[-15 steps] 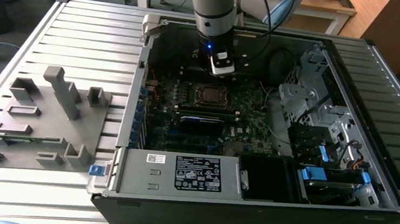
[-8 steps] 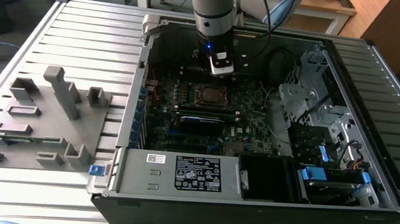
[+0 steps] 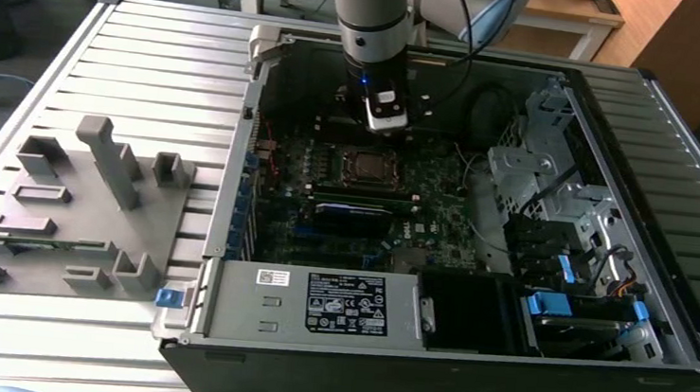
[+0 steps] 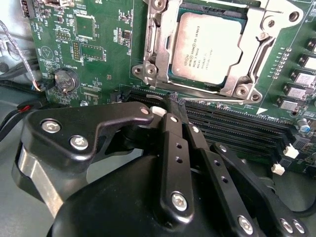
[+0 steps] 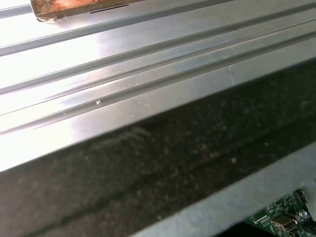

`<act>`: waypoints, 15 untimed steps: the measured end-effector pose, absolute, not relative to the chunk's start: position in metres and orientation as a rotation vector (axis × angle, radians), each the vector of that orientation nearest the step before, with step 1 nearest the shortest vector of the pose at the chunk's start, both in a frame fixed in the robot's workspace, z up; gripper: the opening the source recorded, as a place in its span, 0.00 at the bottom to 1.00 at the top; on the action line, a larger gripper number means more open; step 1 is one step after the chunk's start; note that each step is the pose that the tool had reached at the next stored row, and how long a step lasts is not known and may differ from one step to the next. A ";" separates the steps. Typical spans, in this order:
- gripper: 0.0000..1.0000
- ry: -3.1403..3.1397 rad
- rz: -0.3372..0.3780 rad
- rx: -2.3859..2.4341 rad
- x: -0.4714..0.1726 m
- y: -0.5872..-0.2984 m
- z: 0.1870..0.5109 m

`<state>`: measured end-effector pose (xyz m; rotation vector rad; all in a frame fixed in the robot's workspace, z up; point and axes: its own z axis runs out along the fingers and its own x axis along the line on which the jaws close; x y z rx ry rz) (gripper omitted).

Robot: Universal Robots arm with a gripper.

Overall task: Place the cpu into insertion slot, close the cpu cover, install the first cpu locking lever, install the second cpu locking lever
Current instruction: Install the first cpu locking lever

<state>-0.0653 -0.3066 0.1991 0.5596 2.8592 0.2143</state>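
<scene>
Just beyond the fingers (image 4: 170, 138), which are pressed together and empty, the cpu (image 4: 207, 47) lies in the insertion slot (image 3: 363, 166). Small dark print covers its top, and the cpu cover (image 4: 254, 54) frames it.

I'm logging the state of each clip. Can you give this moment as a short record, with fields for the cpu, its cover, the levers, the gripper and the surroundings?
cpu: seated in the insertion slot, metal top showing
cpu cover: down, framing the cpu
locking levers: cannot tell
gripper: shut, nothing seen held, over the memory slots beside the socket
arm: reaching into the open computer case
grey fixture tray: on the exterior view's left of the case
</scene>
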 end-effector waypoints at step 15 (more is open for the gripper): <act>0.10 2.847 0.217 0.559 -0.066 -0.306 0.197</act>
